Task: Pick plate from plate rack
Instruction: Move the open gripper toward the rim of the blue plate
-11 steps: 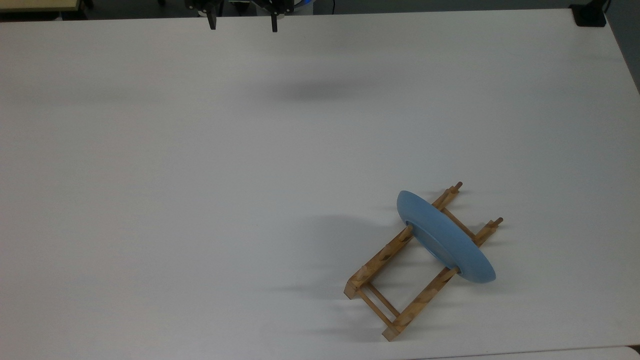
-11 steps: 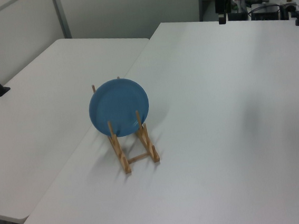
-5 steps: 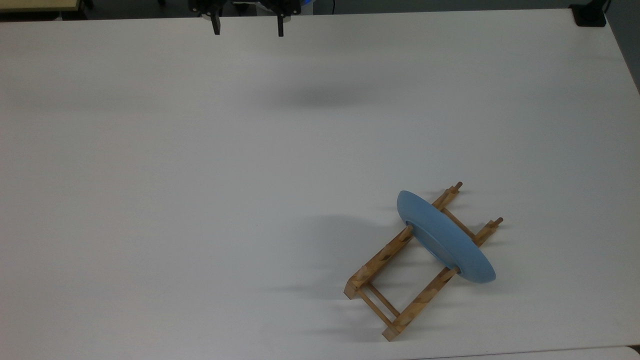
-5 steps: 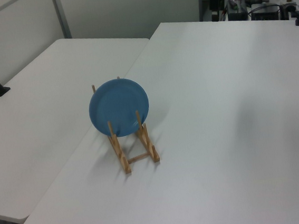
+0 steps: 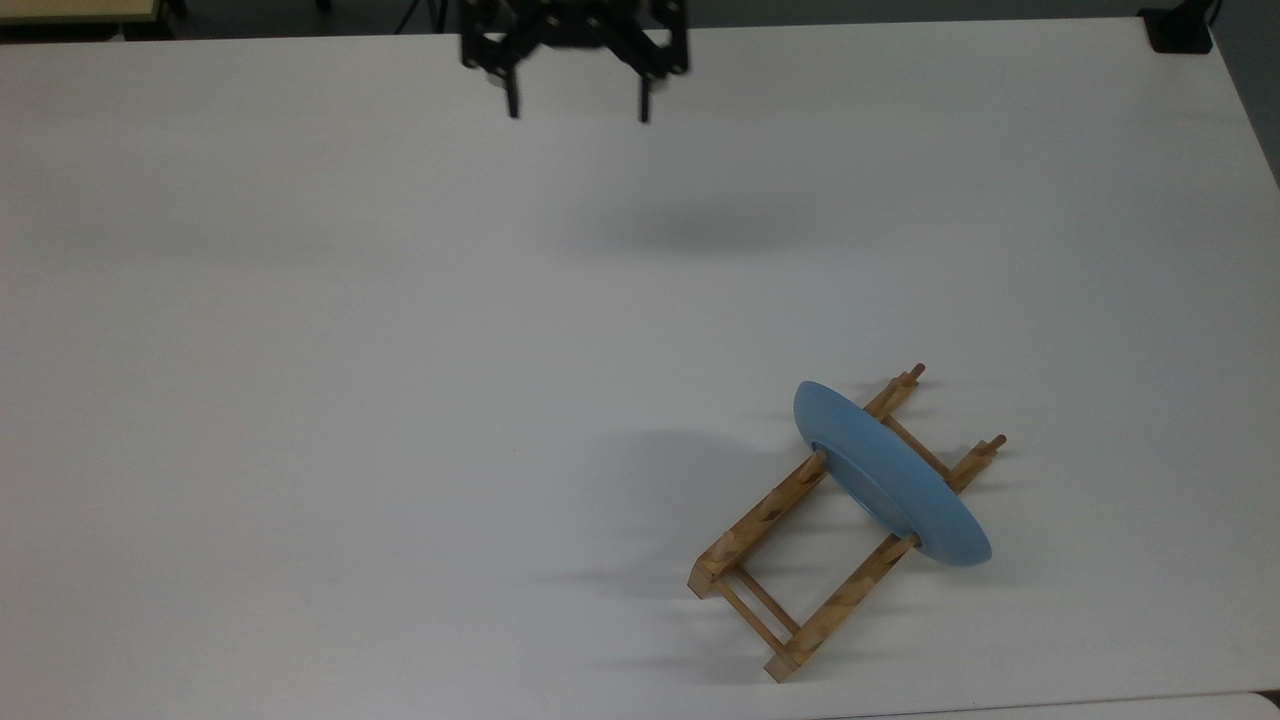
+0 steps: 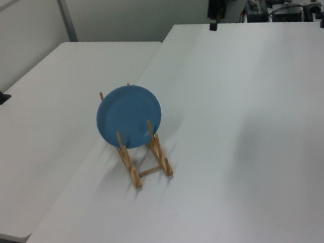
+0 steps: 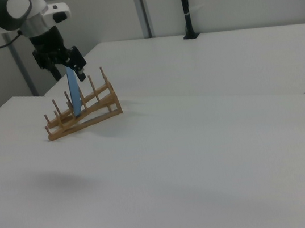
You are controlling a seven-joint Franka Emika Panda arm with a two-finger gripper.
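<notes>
Plate (image 5: 893, 478): round, shallow, matte light blue, raised rim. Stands on edge in the rack, leaning slightly, held between upright pegs; seen nearly edge-on in the right view (image 7: 74, 98), face-on in the left view (image 6: 129, 116).

Plate rack (image 5: 812, 535): light-brown wood, two long parallel rails with upright pegs, thin crossbars joining. Rests on the white table (image 5: 400, 350), angled diagonally, near the top view's lower right. Carries the plate toward one end; remaining slots unoccupied.

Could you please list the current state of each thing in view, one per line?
plate: standing on edge in the rack, between pegs, not gripped.
plate rack: flat on the table, holding one plate.
gripper: open, empty, above the table, far from the plate.
table: white.
</notes>
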